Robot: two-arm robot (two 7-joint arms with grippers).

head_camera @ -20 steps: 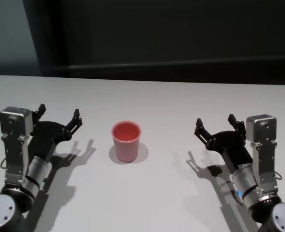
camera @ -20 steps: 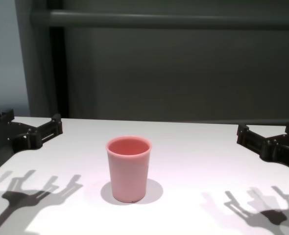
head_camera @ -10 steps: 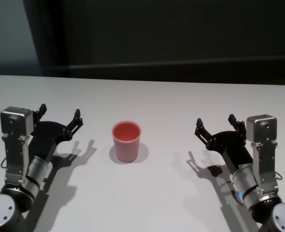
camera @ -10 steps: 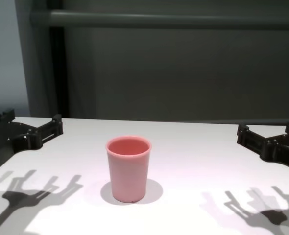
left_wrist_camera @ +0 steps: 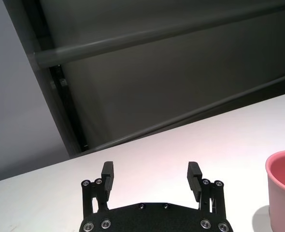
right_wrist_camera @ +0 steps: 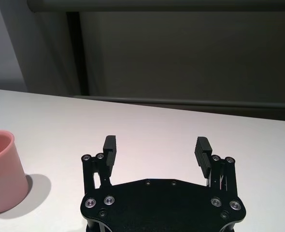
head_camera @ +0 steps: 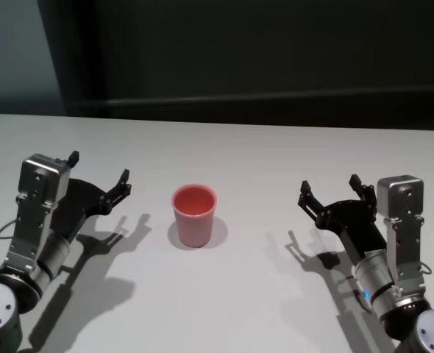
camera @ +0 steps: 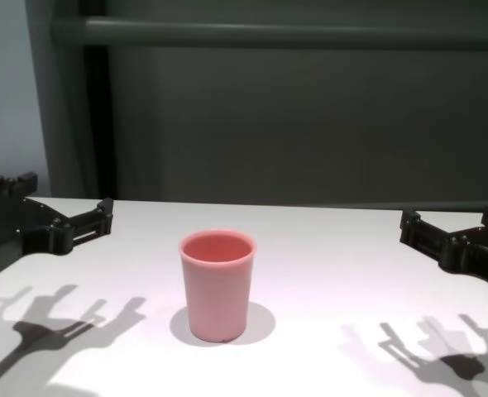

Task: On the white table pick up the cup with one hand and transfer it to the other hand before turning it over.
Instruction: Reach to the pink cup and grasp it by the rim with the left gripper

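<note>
The pink cup (head_camera: 195, 215) stands upright, mouth up, in the middle of the white table (head_camera: 239, 147). It also shows in the chest view (camera: 217, 285). My left gripper (head_camera: 99, 168) is open and empty, hovering left of the cup and apart from it. In the left wrist view (left_wrist_camera: 151, 169) its fingers point past the cup (left_wrist_camera: 283, 193), which sits at the picture's edge. My right gripper (head_camera: 329, 185) is open and empty, well to the right of the cup. The right wrist view (right_wrist_camera: 156, 142) shows the cup (right_wrist_camera: 2, 171) off to one side.
A dark wall with a horizontal rail (camera: 294, 33) stands behind the table's far edge (head_camera: 276, 123). The arms cast shadows (camera: 45, 318) on the tabletop on both sides of the cup. Nothing else lies on the table.
My left arm has lifted and shifted a little toward the cup, with its gripper still open. The cup and the right arm have not moved.
</note>
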